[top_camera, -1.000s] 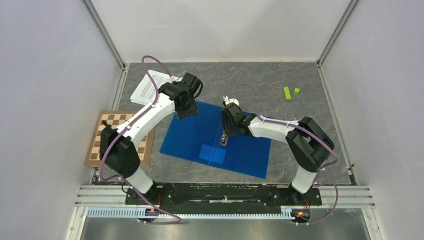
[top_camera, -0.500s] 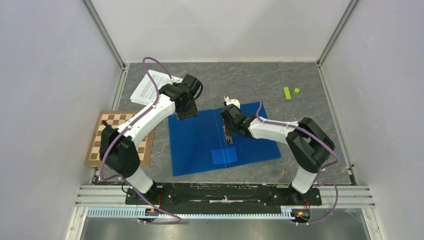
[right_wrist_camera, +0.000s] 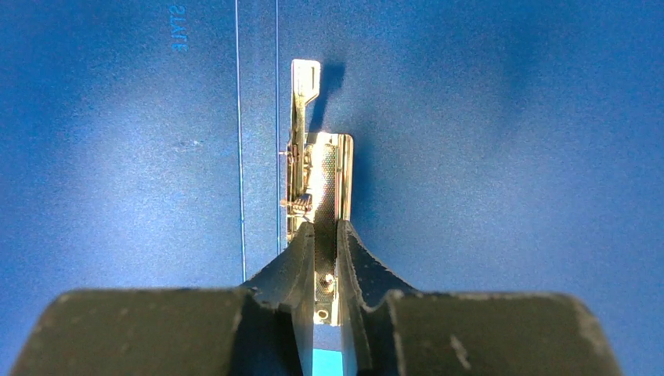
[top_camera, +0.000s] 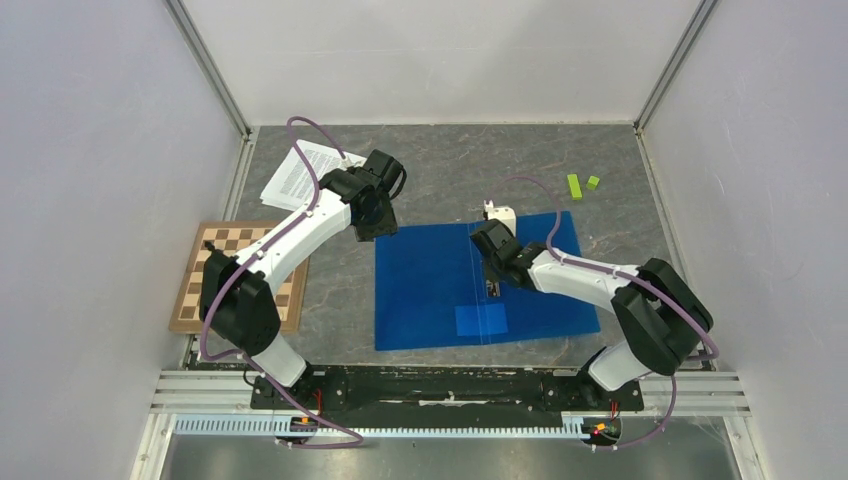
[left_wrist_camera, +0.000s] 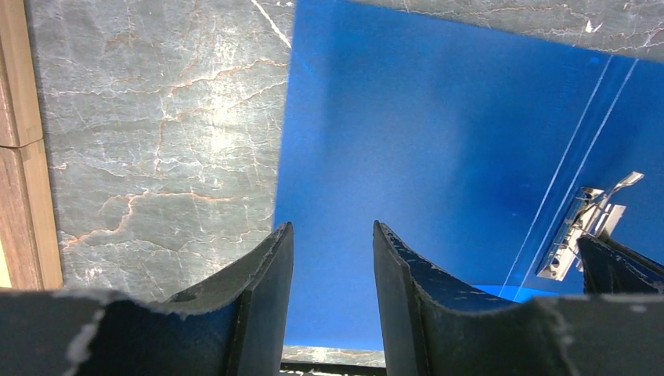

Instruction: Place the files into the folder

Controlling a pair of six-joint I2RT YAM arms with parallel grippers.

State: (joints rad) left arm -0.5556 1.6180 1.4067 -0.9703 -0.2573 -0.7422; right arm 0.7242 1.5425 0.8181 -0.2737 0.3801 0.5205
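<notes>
The blue folder lies open and flat in the middle of the table, its metal clip along the spine. My right gripper is shut on that clip, low over the folder. My left gripper is open and empty, hovering over the folder's far left corner; the clip shows at the right of that view. The files, white printed sheets, lie at the far left of the table, partly hidden by the left arm.
A wooden chessboard lies at the left edge, its rim in the left wrist view. Two small green blocks sit at the far right. White walls enclose the table on three sides.
The folder has slid to the right and turned square to the table, drawn by my right gripper on its clip. The left gripper has stayed almost still and is now over the folder's corner.
</notes>
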